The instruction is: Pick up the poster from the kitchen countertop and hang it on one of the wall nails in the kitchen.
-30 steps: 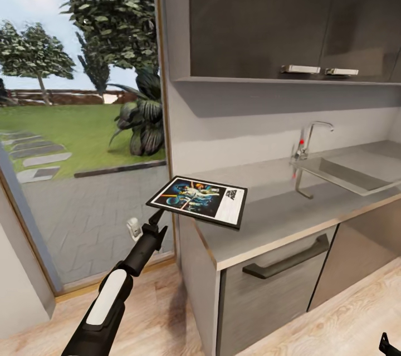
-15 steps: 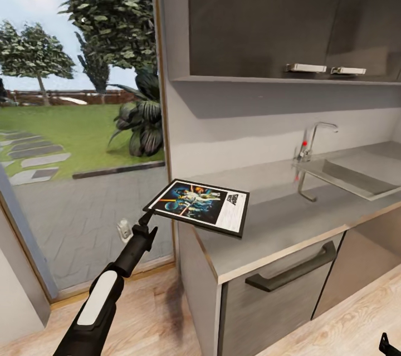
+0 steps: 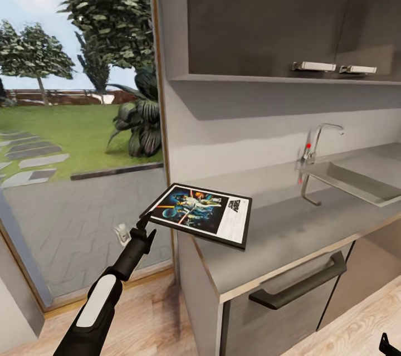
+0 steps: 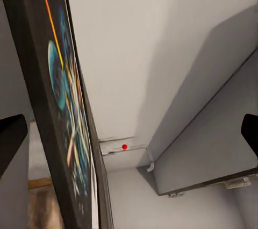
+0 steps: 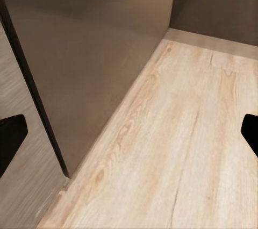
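Left pincer (image 3: pixel 146 221) open at the poster (image 3: pixel 201 213) corner, overhanging the counter (image 3: pixel 289 228) end; right pincer (image 5: pixel 129 129) spread wide above floor (image 5: pixel 177 148).

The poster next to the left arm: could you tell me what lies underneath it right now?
Under the poster, its right part overhangs the corner of the kitchen countertop; its left part hangs past the edge, over the wooden floor. The left gripper is open at that corner. The countertop directly beneath is covered.

It was a home kitchen: a grey countertop (image 3: pixel 301 228) with an inset sink (image 3: pixel 356 180) and chrome tap (image 3: pixel 317 141), dark wall cabinets (image 3: pixel 267 16) above, drawers (image 3: pixel 289 294) below, wood flooring (image 5: pixel 183 148), and a glass door (image 3: pixel 78 122) onto a garden.
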